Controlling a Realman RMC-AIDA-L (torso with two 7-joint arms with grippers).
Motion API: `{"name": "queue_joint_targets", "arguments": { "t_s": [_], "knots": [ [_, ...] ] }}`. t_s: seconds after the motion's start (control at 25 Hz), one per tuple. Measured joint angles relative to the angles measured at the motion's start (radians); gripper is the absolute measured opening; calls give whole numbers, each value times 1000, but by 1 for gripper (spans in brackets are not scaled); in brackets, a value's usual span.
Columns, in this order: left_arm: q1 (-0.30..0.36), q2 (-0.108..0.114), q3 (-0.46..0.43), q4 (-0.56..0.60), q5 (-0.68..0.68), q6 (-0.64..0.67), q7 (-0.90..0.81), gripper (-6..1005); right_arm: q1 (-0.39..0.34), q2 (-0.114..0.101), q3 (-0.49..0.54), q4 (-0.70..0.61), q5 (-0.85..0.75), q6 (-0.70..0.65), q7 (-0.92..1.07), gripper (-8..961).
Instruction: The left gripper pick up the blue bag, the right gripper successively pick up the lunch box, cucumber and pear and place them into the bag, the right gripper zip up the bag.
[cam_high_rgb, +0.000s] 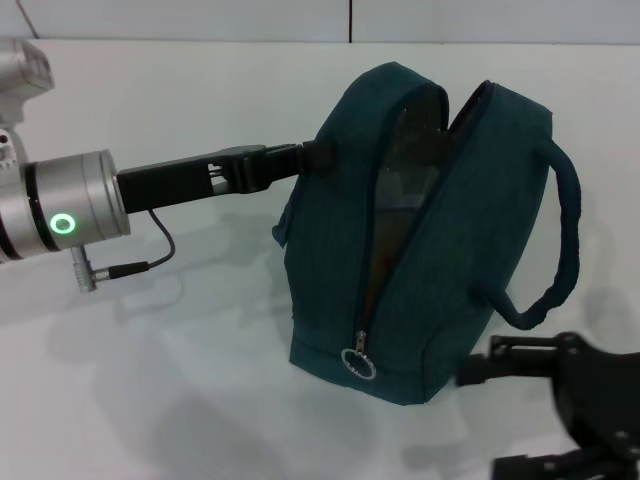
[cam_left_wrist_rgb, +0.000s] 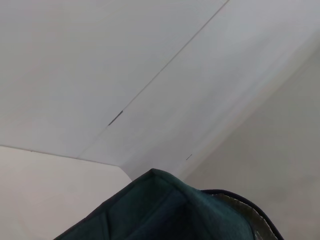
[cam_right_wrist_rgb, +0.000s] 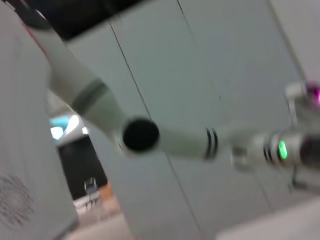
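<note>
Left end effector (cam_high_rgb: 300, 158) reaching in from the left, pinching the far-left top edge of the bag (cam_high_rgb: 420, 240) and holding it upright. Bag dark teal-blue, standing mid-scene on the white tabletop (cam_high_rgb: 180, 380), mouth gaping along the top and down the near face. Zip unclosed; metal ring pull (cam_high_rgb: 358, 364) hanging low at the near bottom end of the zip track. Grey lining visible inside the opening; contents too dark to tell. Loop handle (cam_high_rgb: 562, 250) arching off the bag's right side. In the left wrist view, only the bag's top corner (cam_left_wrist_rgb: 165, 210) against pale walls.

Right end effector (cam_high_rgb: 500, 365) low at the near right, just beside the bag's bottom right corner, below the handle; fingers spread. Right wrist view blurred, aimed across at the left arm (cam_right_wrist_rgb: 165, 140) with its green light.
</note>
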Motion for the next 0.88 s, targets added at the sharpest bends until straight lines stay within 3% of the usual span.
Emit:
{"name": "queue_joint_targets", "arguments": {
  "t_s": [0.12,0.48,0.88],
  "knots": [
    [-1,-1,0,0,-1,0,0,47,15,13,0,1,-39,69,22,867],
    [-2,-2,0,-12,-14,0,0,47,52,31,-25,28,-34,204,51,871],
    [-7,-3,0,-36,-24,1,24,47,115,32,-26,124,-7,282,44,870]
  ]
}}
